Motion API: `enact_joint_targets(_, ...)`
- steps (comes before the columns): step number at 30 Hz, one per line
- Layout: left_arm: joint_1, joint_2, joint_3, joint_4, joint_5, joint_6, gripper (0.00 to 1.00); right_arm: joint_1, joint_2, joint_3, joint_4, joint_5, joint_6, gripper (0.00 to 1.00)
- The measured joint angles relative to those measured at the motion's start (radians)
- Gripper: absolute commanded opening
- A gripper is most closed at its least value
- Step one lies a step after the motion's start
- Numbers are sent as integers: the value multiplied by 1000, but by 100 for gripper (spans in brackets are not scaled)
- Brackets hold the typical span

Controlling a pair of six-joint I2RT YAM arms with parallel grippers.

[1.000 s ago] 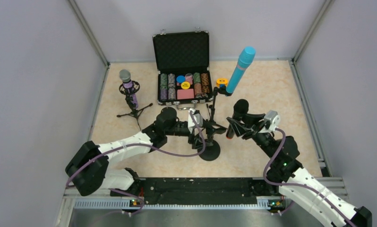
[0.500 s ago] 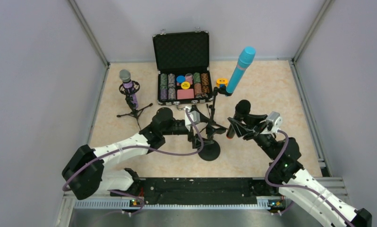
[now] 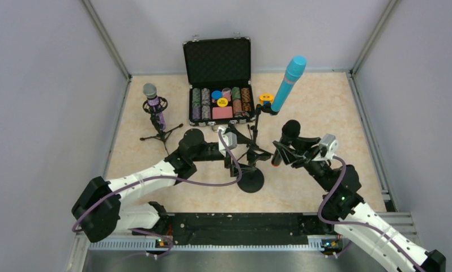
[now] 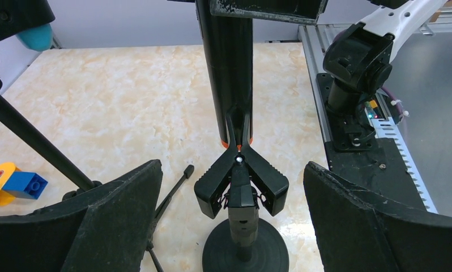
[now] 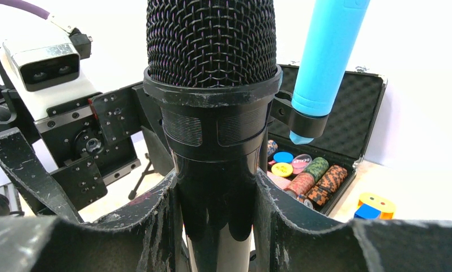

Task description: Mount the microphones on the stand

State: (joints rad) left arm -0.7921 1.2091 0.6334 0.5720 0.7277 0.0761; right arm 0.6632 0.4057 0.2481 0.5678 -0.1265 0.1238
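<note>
The black microphone (image 5: 212,113) stands upright between my right gripper's (image 5: 215,192) fingers, which are shut on its body. In the left wrist view its orange end (image 4: 238,146) sits at the jaws of the spring clip (image 4: 241,184) on the round-base stand (image 3: 251,179). My left gripper (image 4: 235,221) is wide open, one finger on each side of the clip and apart from it. The cyan microphone (image 3: 288,83) is tilted in its stand clip. The purple microphone (image 3: 154,105) stands in a tripod stand at the far left.
An open black case (image 3: 219,79) with poker chips lies at the back. A yellow and blue toy block (image 3: 265,98) sits next to it. The tripod's legs (image 3: 162,136) spread near my left arm. Grey walls close in three sides.
My left gripper has risen a little, away from the stand clip. The right arm and the black microphone have barely moved.
</note>
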Motion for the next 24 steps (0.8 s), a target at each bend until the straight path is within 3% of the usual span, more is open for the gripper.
enact_joint_targets(5, 0, 8, 11, 4, 8, 0, 98, 0, 0, 0, 0, -3, 0, 0)
enact_joint_targets(7, -1, 19, 20, 4, 9, 0, 92, 0, 0, 0, 0, -5, 0, 0)
enact_joint_targets(8, -1, 24, 24, 4, 9, 0, 76, 0, 1, 0, 1, -7, 0, 0)
enact_joint_targets(9, -1, 31, 28, 2, 9, 2, 26, 0, 2, 0, 1, -8, 0, 0)
enact_joint_targets(10, -1, 34, 31, -4, 8, -1, 2, 0, 5, 0, 2, -11, 0, 0)
enact_joint_targets(24, 5, 70, 95, -77, 10, 0, 0, 0, 271, 0, 254, -88, 95, 0)
